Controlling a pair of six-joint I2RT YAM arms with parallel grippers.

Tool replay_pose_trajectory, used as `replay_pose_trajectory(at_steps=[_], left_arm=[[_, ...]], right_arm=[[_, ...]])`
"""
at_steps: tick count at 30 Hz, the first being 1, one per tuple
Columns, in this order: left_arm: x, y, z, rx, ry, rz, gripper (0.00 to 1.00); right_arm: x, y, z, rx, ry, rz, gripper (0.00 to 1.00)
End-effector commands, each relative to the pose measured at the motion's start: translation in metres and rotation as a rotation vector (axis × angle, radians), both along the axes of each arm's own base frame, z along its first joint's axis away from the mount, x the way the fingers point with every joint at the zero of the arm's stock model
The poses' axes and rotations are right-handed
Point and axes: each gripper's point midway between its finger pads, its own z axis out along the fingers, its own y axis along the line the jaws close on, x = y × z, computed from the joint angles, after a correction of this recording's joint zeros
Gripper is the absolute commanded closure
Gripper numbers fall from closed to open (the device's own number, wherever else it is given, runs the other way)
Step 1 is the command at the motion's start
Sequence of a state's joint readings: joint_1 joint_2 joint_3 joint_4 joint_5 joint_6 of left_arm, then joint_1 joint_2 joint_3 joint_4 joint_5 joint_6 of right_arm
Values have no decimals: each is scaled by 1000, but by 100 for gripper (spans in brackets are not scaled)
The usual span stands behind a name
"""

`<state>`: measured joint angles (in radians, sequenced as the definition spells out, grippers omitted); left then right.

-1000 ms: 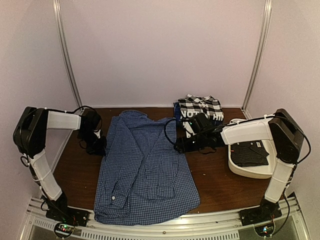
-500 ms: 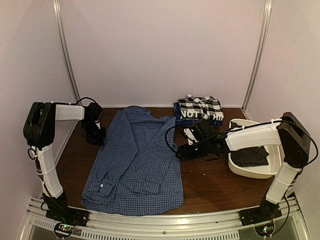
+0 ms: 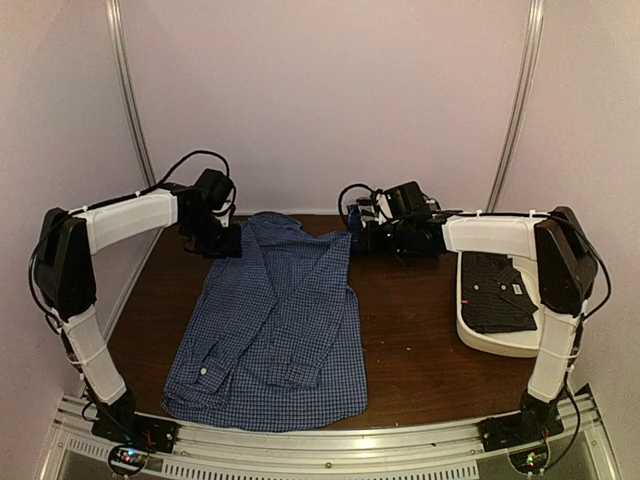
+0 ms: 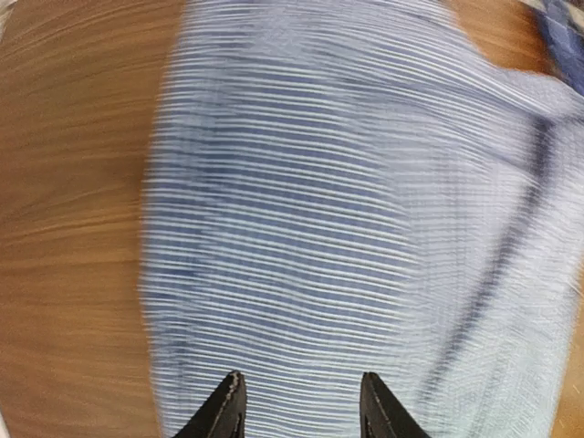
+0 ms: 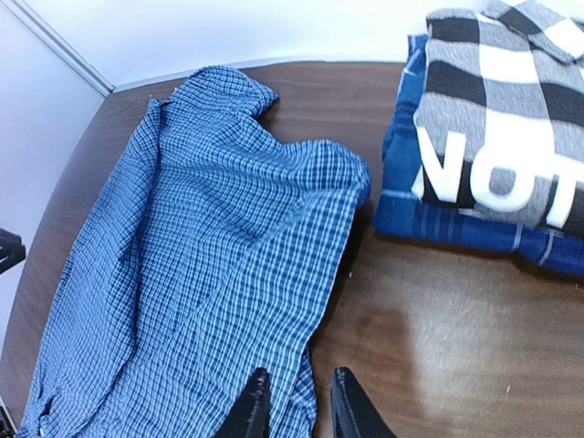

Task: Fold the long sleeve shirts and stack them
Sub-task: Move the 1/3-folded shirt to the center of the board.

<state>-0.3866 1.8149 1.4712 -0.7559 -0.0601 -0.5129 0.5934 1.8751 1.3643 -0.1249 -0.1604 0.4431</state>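
The blue-and-white fine-check shirt [image 3: 275,315] lies spread flat on the brown table, collar at the far end. It also shows in the right wrist view [image 5: 201,265] and, blurred, in the left wrist view [image 4: 347,228]. My left gripper [image 3: 222,240] hovers over its far left shoulder, open and empty [image 4: 301,392]. My right gripper [image 3: 362,236] hovers by its far right edge, jaws a little apart and empty [image 5: 297,397]. The black-and-white large-check shirt [image 5: 511,82] lies folded on the dark blue garment [image 5: 474,205]. In the top view my right gripper hides this stack.
A white plastic tub [image 3: 490,345] stands at the right of the table with a dark garment [image 3: 495,295] in it. White walls close the table on the far side and both flanks. A metal rail runs along the near edge.
The fine-check shirt slid away from the near edge and narrowed, then lay still. Both grippers rose and moved to the far end of the shirt, the right one now covering the folded stack.
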Motion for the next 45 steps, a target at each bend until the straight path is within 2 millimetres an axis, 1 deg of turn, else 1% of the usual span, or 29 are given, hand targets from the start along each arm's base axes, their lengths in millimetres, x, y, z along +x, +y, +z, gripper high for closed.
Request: replay_pose_trajectory(at_steps=[1,2,3,4,6,9,11,16,19,21,22,27,30,35,39,45], left_arm=[[-32,-97,11,-137,1,-205,57],[-40,-116,9,-167,10,-249,57],[-49,-133,4,-179,26,-285,57],[-56,-148,1,-187,33,-313,57],[-74,-176,-10,-202,61,-375,58],[-93,-204,-30,-221,105,-422,59],[-103,-220,-39,-238,125,-450,59],[-124,-245,-65,-232,177,-493,60],[-134,-250,-82,-218,214,-506,60],[-139,-251,-90,-209,235,-512,60],[-142,-250,-94,-204,242,-515,60],[-151,-243,-105,-180,282,-522,61],[-159,-236,-111,-160,313,-535,61],[-175,-232,-117,-140,355,-579,62],[-190,-232,-120,-127,383,-618,62],[-215,-233,-124,-130,427,-672,62]], right_arm=[[29,7,-3,20,-1,-21,82],[34,8,-4,18,-3,-27,83],[39,9,-8,15,2,-32,84],[43,10,-12,16,8,-39,85],[50,12,-21,22,23,-47,86],[61,14,-35,28,42,-66,88],[68,14,-44,32,51,-82,90],[84,5,-64,55,77,-134,94],[90,3,-76,81,94,-143,94],[95,2,-85,90,112,-143,94],[98,4,-87,95,114,-141,94],[105,6,-111,95,149,-150,94],[109,-2,-120,93,161,-172,94],[119,-33,-127,96,171,-235,94],[126,-61,-126,99,171,-281,94],[133,-94,-124,88,168,-334,94]])
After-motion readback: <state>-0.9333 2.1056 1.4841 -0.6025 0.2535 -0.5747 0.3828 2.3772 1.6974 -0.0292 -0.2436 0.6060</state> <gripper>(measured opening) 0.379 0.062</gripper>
